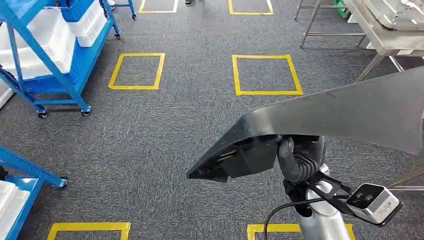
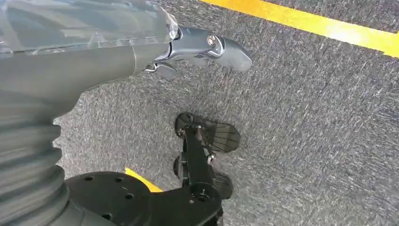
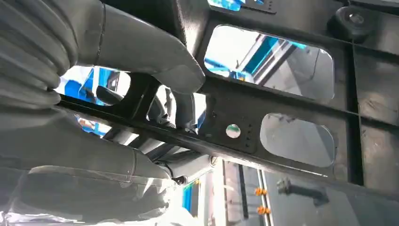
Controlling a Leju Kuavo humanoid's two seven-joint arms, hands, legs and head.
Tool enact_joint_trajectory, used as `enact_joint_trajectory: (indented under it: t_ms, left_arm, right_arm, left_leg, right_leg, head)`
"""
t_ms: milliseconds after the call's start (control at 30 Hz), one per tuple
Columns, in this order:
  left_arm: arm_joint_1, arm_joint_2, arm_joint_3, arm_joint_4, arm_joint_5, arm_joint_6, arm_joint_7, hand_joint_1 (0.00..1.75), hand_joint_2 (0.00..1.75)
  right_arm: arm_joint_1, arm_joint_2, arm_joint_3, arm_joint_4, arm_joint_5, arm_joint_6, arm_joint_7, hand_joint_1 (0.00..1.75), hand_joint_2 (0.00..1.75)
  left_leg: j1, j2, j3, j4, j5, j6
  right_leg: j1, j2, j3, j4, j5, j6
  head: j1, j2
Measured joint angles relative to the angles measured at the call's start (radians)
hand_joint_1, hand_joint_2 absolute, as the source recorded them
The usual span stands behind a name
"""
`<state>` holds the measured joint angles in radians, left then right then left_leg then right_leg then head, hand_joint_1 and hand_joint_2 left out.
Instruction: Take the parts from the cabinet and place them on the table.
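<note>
A large dark grey panel part (image 1: 345, 112) with a black ribbed underside hangs over the carpet at the right of the head view. My right hand (image 1: 296, 159) grips it from below, near its pointed lower end. In the right wrist view the hand (image 3: 141, 52) wraps its thumb and fingers around a black bar of the part's frame (image 3: 282, 101), which has rounded cut-outs. My left hand (image 2: 202, 44) hangs above the floor with its thumb stretched out and nothing in it. The steel table (image 1: 385, 42) stands at the far right.
A blue wheeled rack (image 1: 55, 65) with white bins stands at the far left, and another blue rack corner (image 1: 25, 172) is near my left side. Yellow taped squares (image 1: 266, 75) mark the grey carpet. Table legs (image 1: 310, 22) stand at the back right.
</note>
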<state>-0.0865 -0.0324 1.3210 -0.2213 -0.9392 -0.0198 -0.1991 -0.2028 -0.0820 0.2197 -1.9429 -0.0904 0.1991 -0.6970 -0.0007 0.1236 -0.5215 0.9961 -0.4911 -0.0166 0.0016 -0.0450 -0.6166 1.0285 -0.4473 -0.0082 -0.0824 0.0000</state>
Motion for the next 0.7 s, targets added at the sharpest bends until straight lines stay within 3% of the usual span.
enact_joint_trajectory:
  t_ms: [33,67,100,133,167,200,233,267,333,367,400,500,533,567,600,633,700]
  left_arm:
    - [-0.002,0.0,0.0,0.0,0.0,0.0,0.0,0.0,1.75]
    - [-0.004,0.0,0.0,0.0,0.0,0.0,0.0,0.0,1.75]
    - [-0.003,-0.002,0.0,0.0,0.0,0.0,0.0,0.0,1.75]
    - [-0.002,-0.002,0.0,0.0,0.0,0.0,0.0,0.0,1.75]
    - [0.001,-0.002,0.0,0.0,0.0,0.0,0.0,0.0,1.75]
    - [0.004,-0.002,0.0,0.0,0.0,0.0,0.0,0.0,1.75]
    - [0.006,-0.002,0.0,0.0,0.001,0.002,0.0,0.0,1.75]
    - [0.006,-0.002,0.0,0.0,0.004,0.003,0.0,0.0,1.75]
    - [0.005,-0.002,0.0,0.0,0.012,0.006,0.0,0.0,1.75]
    - [0.005,-0.002,0.002,0.0,0.015,0.006,-0.002,0.0,1.75]
    - [0.005,-0.002,0.003,0.0,0.018,0.006,-0.005,0.0,1.75]
    - [0.0,-0.003,0.003,0.0,0.021,0.003,-0.017,0.0,1.75]
    - [-0.002,-0.005,0.003,0.0,0.022,0.002,-0.019,0.0,1.75]
    - [-0.004,-0.006,0.003,0.0,0.023,0.002,-0.019,0.0,1.75]
    - [-0.003,-0.006,0.004,0.0,0.023,0.003,-0.019,0.0,1.75]
    - [0.0,-0.006,0.004,0.0,0.024,0.005,-0.019,0.0,1.75]
    - [0.005,-0.006,0.005,0.0,0.022,0.009,-0.018,0.0,1.75]
  right_arm:
    - [0.0,0.0,0.0,-0.001,0.0,0.0,0.0,1.75,1.75]
    - [-0.001,0.0,0.001,-0.003,0.0,0.0,0.0,1.75,1.75]
    - [-0.006,0.0,0.002,-0.003,0.0,0.0,0.0,1.75,1.75]
    - [-0.005,0.0,0.005,-0.002,0.0,0.0,0.0,1.75,1.75]
    - [-0.004,0.0,0.008,-0.002,0.0,0.0,0.0,1.75,1.75]
    - [-0.003,0.0,0.008,-0.002,0.0,0.0,0.0,1.75,1.75]
    - [-0.002,0.0,0.009,-0.002,0.0,0.001,0.0,1.75,1.75]
    - [-0.003,0.0,0.01,-0.002,0.0,0.002,0.0,1.75,1.75]
    - [-0.007,0.0,0.014,-0.002,0.0,0.006,0.0,1.75,1.75]
    - [-0.013,0.0,0.017,0.0,-0.001,0.008,0.0,1.75,1.75]
    - [-0.022,0.0,0.02,0.002,-0.002,0.008,0.0,1.75,1.75]
    - [-0.031,0.0,0.029,0.006,-0.005,-0.005,0.005,1.75,1.75]
    - [-0.034,-0.001,0.029,0.006,-0.006,-0.007,0.01,1.75,1.75]
    - [-0.035,-0.001,0.029,0.006,-0.008,-0.009,0.012,1.75,1.75]
    - [-0.043,-0.002,0.03,0.007,-0.013,-0.014,0.015,1.75,1.75]
    - [-0.048,-0.002,0.032,0.008,-0.018,-0.02,0.015,1.75,1.75]
    - [-0.045,-0.002,0.033,0.011,-0.026,-0.025,0.014,1.75,1.75]
  left_leg:
    - [0.003,0.008,-0.002,0.002,-0.009,-0.007]
    - [0.01,-0.043,-0.003,0.028,-0.029,-0.011]
    - [0.013,-0.081,-0.029,0.089,-0.067,-0.011]
    - [0.014,-0.101,-0.068,0.173,-0.108,-0.013]
    - [0.014,-0.111,-0.112,0.262,-0.144,-0.015]
    - [0.013,-0.114,-0.145,0.324,-0.158,-0.016]
    - [0.014,-0.114,-0.154,0.333,-0.144,-0.016]
    - [0.014,-0.115,-0.142,0.291,-0.106,-0.014]
    - [0.016,-0.134,-0.073,0.121,-0.006,-0.01]
    - [0.021,-0.176,-0.046,0.049,0.019,-0.008]
    - [0.024,-0.215,-0.038,0.023,0.007,-0.007]
    - [0.013,-0.187,-0.038,0.029,0.011,0.009]
    - [0.022,-0.175,-0.036,0.016,0.019,0.019]
    - [0.021,-0.161,-0.032,0.01,0.024,0.026]
    - [0.019,-0.149,-0.032,0.007,0.025,0.033]
    - [0.016,-0.136,-0.033,0.007,0.025,0.034]
    - [0.011,-0.106,-0.034,0.008,0.023,0.037]
  right_leg:
    - [-0.01,0.014,0.007,-0.01,0.006,-0.011]
    - [-0.011,0.023,0.01,-0.014,0.007,-0.015]
    - [-0.012,0.031,0.009,-0.014,0.008,-0.021]
    - [-0.011,0.043,0.009,-0.013,0.007,-0.024]
    - [-0.01,0.058,0.009,-0.013,0.007,-0.024]
    - [-0.008,0.073,0.008,-0.012,0.008,-0.024]
    - [-0.007,0.088,0.009,-0.01,0.008,-0.024]
    - [-0.007,0.104,0.009,-0.008,0.007,-0.024]
    - [-0.009,0.131,0.01,-0.001,0.004,-0.02]
    - [-0.01,0.141,0.007,0.002,0.003,-0.016]
    - [-0.004,0.155,-0.001,0.012,0.002,-0.008]
    - [-0.016,0.186,-0.01,0.0,0.016,0.014]
    - [-0.011,0.194,-0.013,0.001,0.016,0.02]
    - [-0.012,0.148,-0.017,0.016,0.004,0.019]
    - [-0.007,0.095,-0.038,0.061,-0.029,0.022]
    - [-0.009,0.071,-0.074,0.136,-0.069,0.027]
    - [-0.013,0.056,-0.143,0.282,-0.126,0.033]
  head:
    - [0.0,0.0]
    - [0.0,0.0]
    - [0.0,0.0]
    - [0.0,0.0]
    - [0.0,0.0]
    - [0.0,0.0]
    - [0.0,0.0]
    - [0.0,0.0]
    - [0.0,0.0]
    - [0.0,0.0]
    - [0.0,0.0]
    - [0.0,0.0]
    - [0.0,0.0]
    - [0.0,0.0]
    - [0.0,0.0]
    - [0.0,0.0]
    - [0.0,0.0]
